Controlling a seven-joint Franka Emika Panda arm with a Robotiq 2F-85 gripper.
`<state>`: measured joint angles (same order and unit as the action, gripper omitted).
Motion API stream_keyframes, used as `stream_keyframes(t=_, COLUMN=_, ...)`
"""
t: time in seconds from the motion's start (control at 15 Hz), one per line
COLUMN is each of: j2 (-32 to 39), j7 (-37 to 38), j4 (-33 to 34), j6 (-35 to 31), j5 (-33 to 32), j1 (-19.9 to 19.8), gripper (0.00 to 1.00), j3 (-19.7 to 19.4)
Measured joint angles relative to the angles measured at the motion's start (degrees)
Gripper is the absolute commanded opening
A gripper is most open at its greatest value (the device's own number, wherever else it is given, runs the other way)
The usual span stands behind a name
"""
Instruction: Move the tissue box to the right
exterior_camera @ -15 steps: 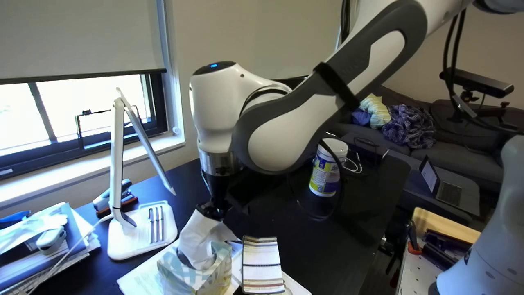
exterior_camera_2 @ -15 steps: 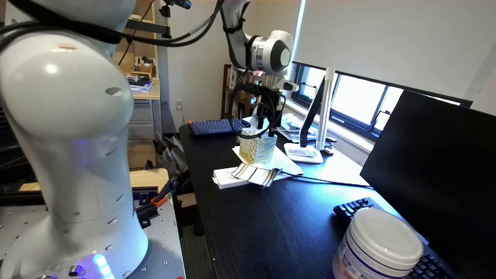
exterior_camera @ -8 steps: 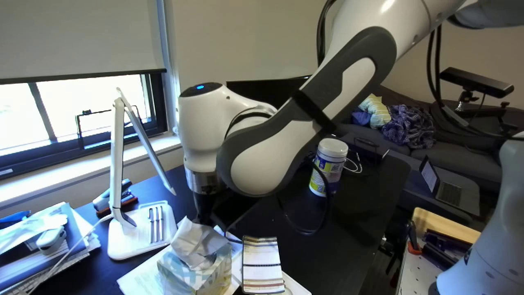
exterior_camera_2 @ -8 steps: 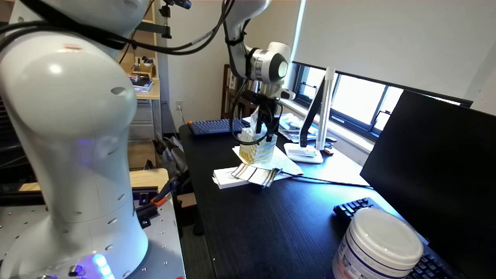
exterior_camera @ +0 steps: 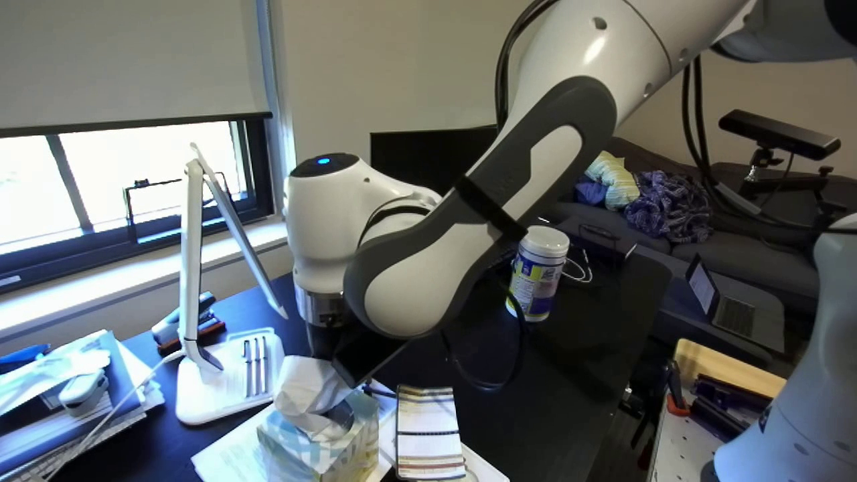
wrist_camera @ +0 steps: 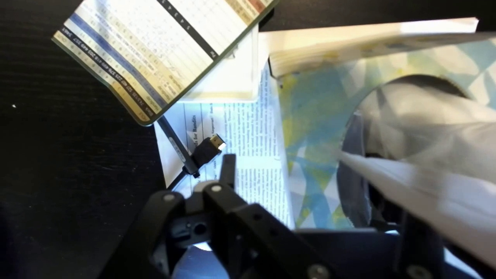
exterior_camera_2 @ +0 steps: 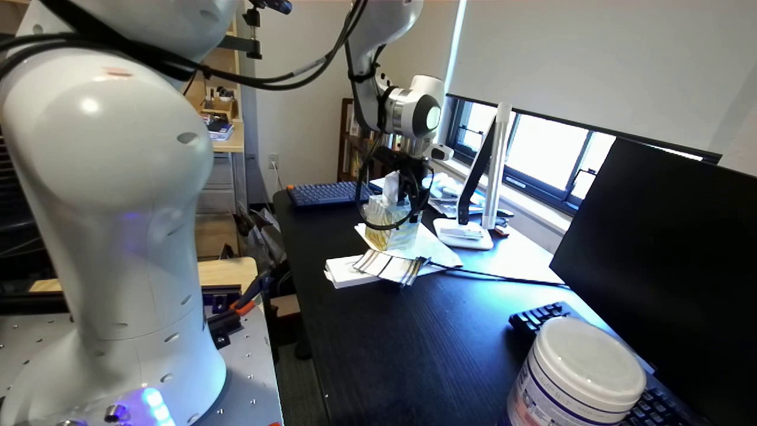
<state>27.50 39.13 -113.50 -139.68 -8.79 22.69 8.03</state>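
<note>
The tissue box has a pale blue, yellow and white pattern and stands on papers on the black desk. It also shows in an exterior view and in the wrist view. White tissue sticks up from its oval hole, bent to one side. My gripper is low at the box, pointing down. In the wrist view the open gripper has one finger outside the box's edge, over the papers. The other finger is partly hidden by the tissue near the hole; I cannot tell whether it is inside.
A striped card lies beside the box, with a black cable plug near it. A white lamp stands close by. A white bottle with a blue label, a monitor and a keyboard are farther off.
The arm has come down, and my gripper is lower at the tissue box. The tissue is pushed over and bent. The box and the striped card have not moved.
</note>
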Motion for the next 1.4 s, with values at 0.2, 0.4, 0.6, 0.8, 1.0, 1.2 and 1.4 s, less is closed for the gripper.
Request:
stream_keyframes(t=0.2, j2=0.0, j7=0.0, j4=0.0, j6=0.0, j5=0.0, j1=0.2, gripper=0.33, j3=-0.6)
stream_keyframes(t=0.4, j2=0.0, j7=0.0, j4=0.0, j6=0.0, j5=0.0, j1=0.2, gripper=0.13, j3=-0.8)
stream_keyframes(t=0.6, j2=0.0, j7=0.0, j4=0.0, j6=0.0, j5=0.0, j1=0.2, gripper=0.05, j3=-0.8)
stream_keyframes(t=0.8, j2=0.0, j7=0.1, j4=0.1, j6=-0.2, j5=0.0, j1=0.4, gripper=0.03, j3=-0.8)
stream_keyframes(t=1.0, j2=-0.7, j7=2.7, j4=0.7, j6=-0.5, j5=0.0, j1=1.0, gripper=0.05, j3=-1.6)
stream_keyframes(t=1.2, j2=-3.6, j7=8.7, j4=0.0, j6=-0.4, j5=-0.8, j1=1.5, gripper=0.05, j3=-4.0)
stream_keyframes(t=1.4, j2=-8.7, j7=17.2, j4=-3.9, j6=-0.2, j5=-4.2, j1=1.6, gripper=0.05, j3=-7.2)
